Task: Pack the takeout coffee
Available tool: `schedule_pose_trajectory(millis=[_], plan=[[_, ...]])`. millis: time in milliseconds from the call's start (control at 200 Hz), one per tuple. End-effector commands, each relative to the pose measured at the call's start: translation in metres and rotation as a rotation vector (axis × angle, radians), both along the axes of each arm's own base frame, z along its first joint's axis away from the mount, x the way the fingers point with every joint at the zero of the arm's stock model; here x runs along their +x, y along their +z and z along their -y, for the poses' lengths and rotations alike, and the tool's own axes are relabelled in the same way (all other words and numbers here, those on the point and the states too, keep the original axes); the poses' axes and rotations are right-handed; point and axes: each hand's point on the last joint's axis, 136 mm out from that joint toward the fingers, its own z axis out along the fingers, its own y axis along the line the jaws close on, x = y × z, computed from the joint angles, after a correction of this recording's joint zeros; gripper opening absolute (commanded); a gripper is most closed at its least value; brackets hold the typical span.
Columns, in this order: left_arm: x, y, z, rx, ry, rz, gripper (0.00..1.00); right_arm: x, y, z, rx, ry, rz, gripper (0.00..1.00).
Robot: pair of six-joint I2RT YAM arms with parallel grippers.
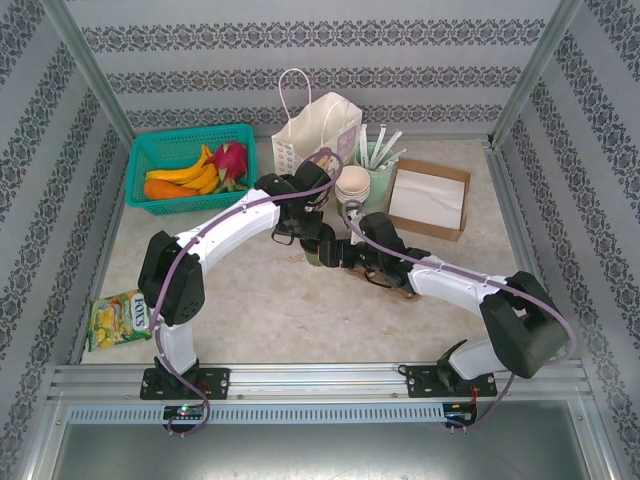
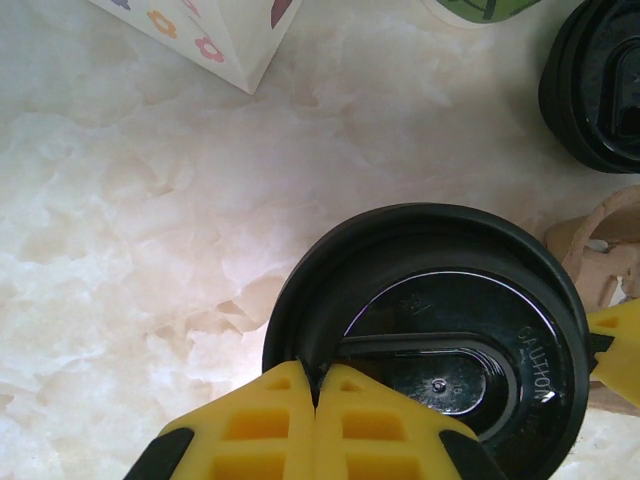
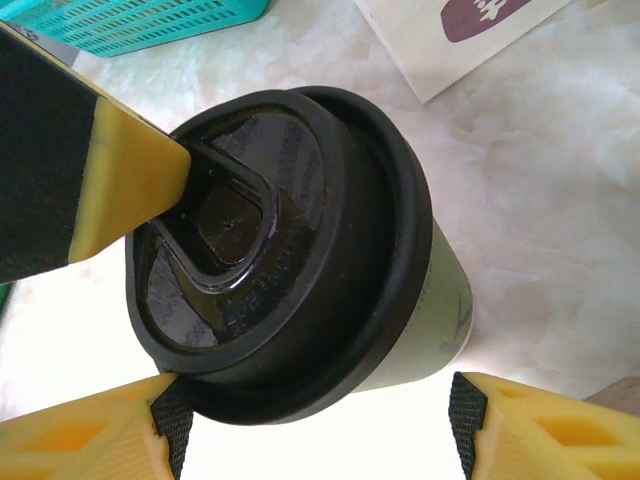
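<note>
The takeout coffee (image 1: 319, 252), a green paper cup with a black lid (image 3: 290, 250), stands mid-table where both arms meet. My left gripper (image 2: 315, 376) is shut, and its yellow tips rest on the near rim of the lid (image 2: 430, 300). In the right wrist view one of its fingers (image 3: 120, 190) touches the lid's recessed top. My right gripper (image 3: 310, 430) is part open beside the lid. Its left pad (image 3: 172, 425) touches the lid's rim. Its right pad (image 3: 463, 420) stands apart from the cup wall (image 3: 435, 320).
A white paper bag (image 1: 318, 130) stands behind the cup. Beside it are stacked cream cups (image 1: 352, 183), a straw tumbler (image 1: 380, 160) and a napkin box (image 1: 430, 198). A teal fruit basket (image 1: 190, 165) is back left. A second black lid (image 2: 600, 90) and a cardboard piece (image 2: 610, 235) lie close by.
</note>
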Motion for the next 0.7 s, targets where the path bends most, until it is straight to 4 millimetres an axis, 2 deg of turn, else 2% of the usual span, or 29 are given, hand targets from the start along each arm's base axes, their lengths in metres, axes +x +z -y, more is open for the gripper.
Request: schedule_pose_trajectory(millis=[0, 65, 190, 370, 600, 699], plan=[[-0.016, -0.016, 0.001, 0.065, -0.036, -0.068, 0.00, 0.012, -0.009, 0.006, -0.081, -0.042, 0.044, 0.69], [-0.019, -0.019, 0.003, 0.071, -0.052, -0.078, 0.00, 0.011, -0.017, 0.011, -0.116, -0.061, 0.030, 0.67], [-0.029, -0.038, 0.002, 0.086, -0.062, -0.145, 0.00, 0.004, -0.038, 0.020, -0.172, -0.080, -0.022, 0.65], [-0.047, -0.062, -0.004, 0.110, -0.064, -0.236, 0.00, -0.005, -0.057, 0.026, -0.227, -0.072, -0.075, 0.61], [-0.067, -0.089, -0.014, 0.132, -0.050, -0.321, 0.00, -0.026, -0.091, 0.041, -0.336, -0.064, -0.172, 0.55], [-0.075, -0.101, -0.018, 0.144, -0.046, -0.354, 0.00, -0.033, -0.097, 0.041, -0.343, -0.063, -0.192, 0.55]])
